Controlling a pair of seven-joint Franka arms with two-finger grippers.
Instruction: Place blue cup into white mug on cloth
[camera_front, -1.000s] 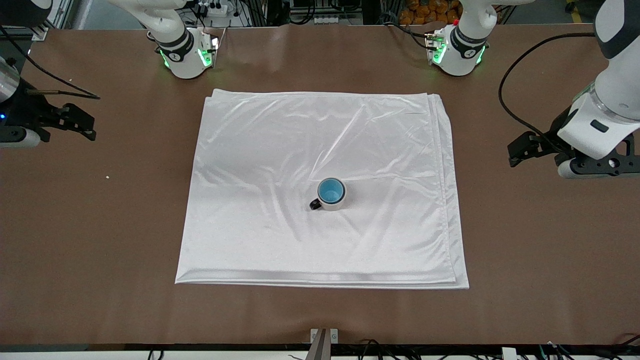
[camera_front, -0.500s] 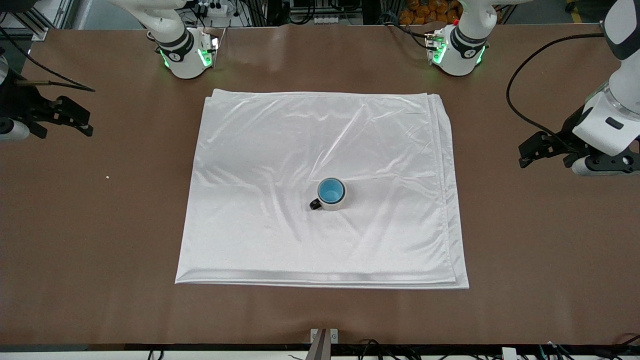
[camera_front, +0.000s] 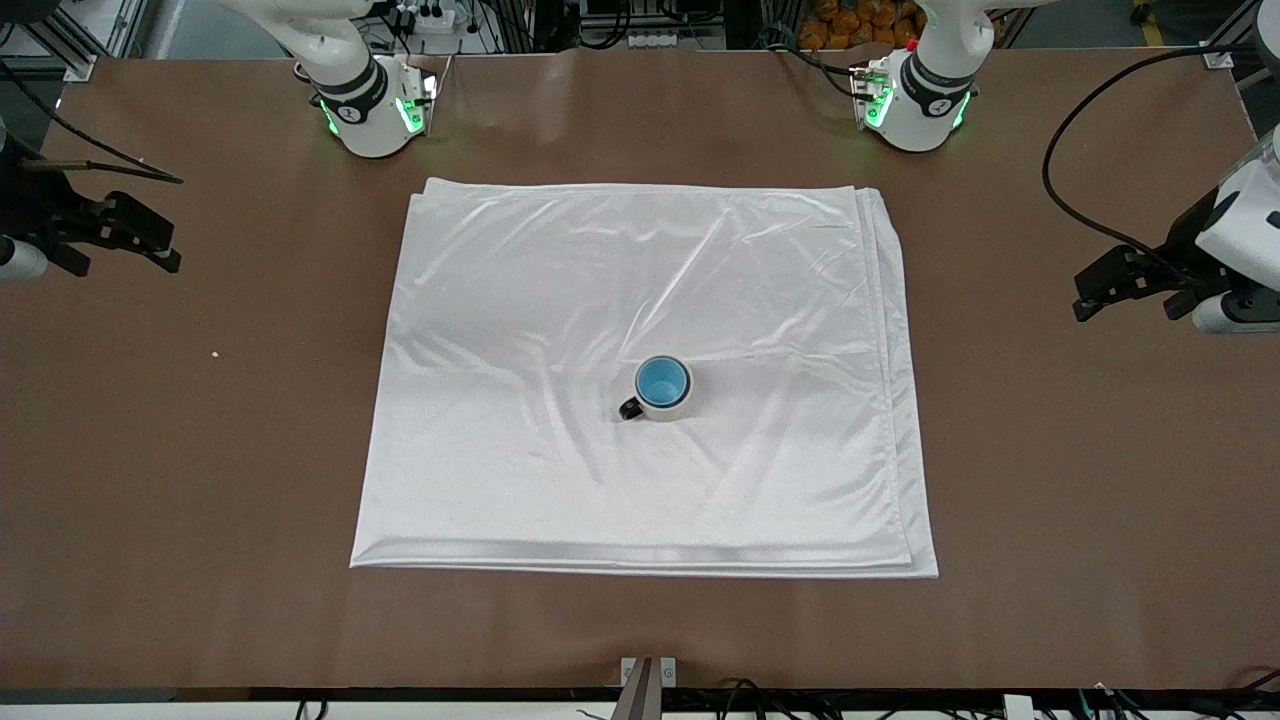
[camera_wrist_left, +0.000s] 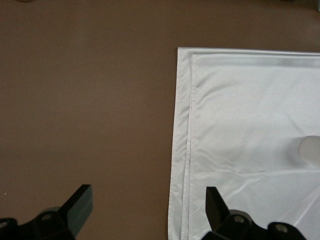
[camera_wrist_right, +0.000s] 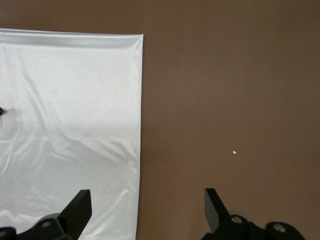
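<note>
The blue cup (camera_front: 662, 380) stands inside the white mug (camera_front: 675, 408), which has its black handle (camera_front: 630, 408) toward the front camera. The mug stands on the white cloth (camera_front: 560, 300) near its middle. My left gripper (camera_front: 1130, 290) is open and empty over bare table off the cloth's edge at the left arm's end. In the left wrist view the gripper (camera_wrist_left: 147, 195) is over the cloth's (camera_wrist_left: 250, 115) edge, and the mug (camera_wrist_left: 311, 150) shows at the frame's border. My right gripper (camera_front: 115, 250) is open and empty over bare table at the right arm's end. In the right wrist view it (camera_wrist_right: 146, 197) is over the cloth's (camera_wrist_right: 70, 110) edge.
The brown table (camera_front: 200, 450) surrounds the cloth on all sides. A small white crumb (camera_front: 214, 353) lies on it toward the right arm's end and shows in the right wrist view (camera_wrist_right: 234, 152). The arm bases (camera_front: 375, 110) stand along the table's back edge.
The left gripper has drawn outward, away from the cloth, toward its end of the table. It has also moved toward the bases. The mug and cup have not moved.
</note>
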